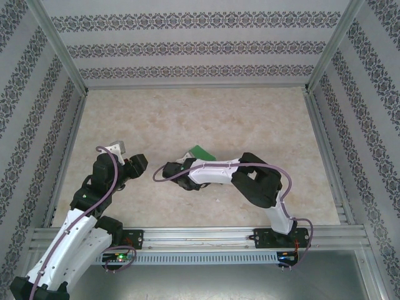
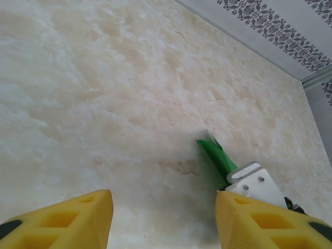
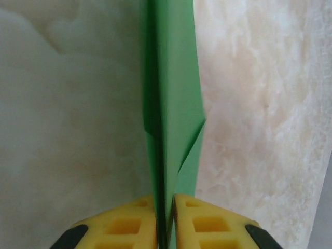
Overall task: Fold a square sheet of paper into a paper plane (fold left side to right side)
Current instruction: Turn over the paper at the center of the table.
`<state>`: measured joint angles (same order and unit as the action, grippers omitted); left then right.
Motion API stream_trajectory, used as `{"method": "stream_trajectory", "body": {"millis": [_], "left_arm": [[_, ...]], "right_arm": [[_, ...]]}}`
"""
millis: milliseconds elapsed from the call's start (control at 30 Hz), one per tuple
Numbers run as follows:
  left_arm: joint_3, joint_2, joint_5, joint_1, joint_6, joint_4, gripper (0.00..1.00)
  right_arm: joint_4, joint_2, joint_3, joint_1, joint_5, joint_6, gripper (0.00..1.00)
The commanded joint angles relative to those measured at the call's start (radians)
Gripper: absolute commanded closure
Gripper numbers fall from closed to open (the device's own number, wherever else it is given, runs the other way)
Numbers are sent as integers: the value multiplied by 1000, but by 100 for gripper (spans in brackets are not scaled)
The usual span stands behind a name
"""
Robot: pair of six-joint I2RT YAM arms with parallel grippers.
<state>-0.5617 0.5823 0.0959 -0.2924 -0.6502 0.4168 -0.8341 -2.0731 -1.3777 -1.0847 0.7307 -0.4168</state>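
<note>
The square sheet of paper is now folded into a narrow bright-green paper plane that stands on edge over the table, with a slanted crease on its right face. My right gripper is shut on its near end, a yellow fingertip pressed on each side. From above, the green tip pokes out behind the right gripper at mid-table. My left gripper is open with nothing between its yellow fingers. It points at the plane from the left and stands apart from it.
The beige marbled tabletop is walled by patterned panels on metal frames at the left, back and right. A rail carrying both arm bases runs along the near edge. The right arm's elbow lies low over the table's right middle.
</note>
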Motion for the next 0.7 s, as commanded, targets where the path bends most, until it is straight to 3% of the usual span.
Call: {"method": "stream_trajectory", "body": {"millis": [0, 200, 400, 567, 667], "left_arm": [[-18, -7, -12, 12, 21, 32, 45], [8, 21, 42, 12, 2, -18, 43], [41, 114, 164, 13, -42, -129, 43], [105, 238, 300, 0, -170, -347, 43], [140, 313, 299, -57, -240, -477, 43]], "right_arm": [[-9, 24, -17, -8, -60, -23, 68], [65, 159, 58, 8, -207, -50, 49], [127, 363, 170, 56, -299, -69, 41], [249, 564, 309, 138, -373, -65, 34], [354, 680, 410, 205, -428, -69, 28]]}}
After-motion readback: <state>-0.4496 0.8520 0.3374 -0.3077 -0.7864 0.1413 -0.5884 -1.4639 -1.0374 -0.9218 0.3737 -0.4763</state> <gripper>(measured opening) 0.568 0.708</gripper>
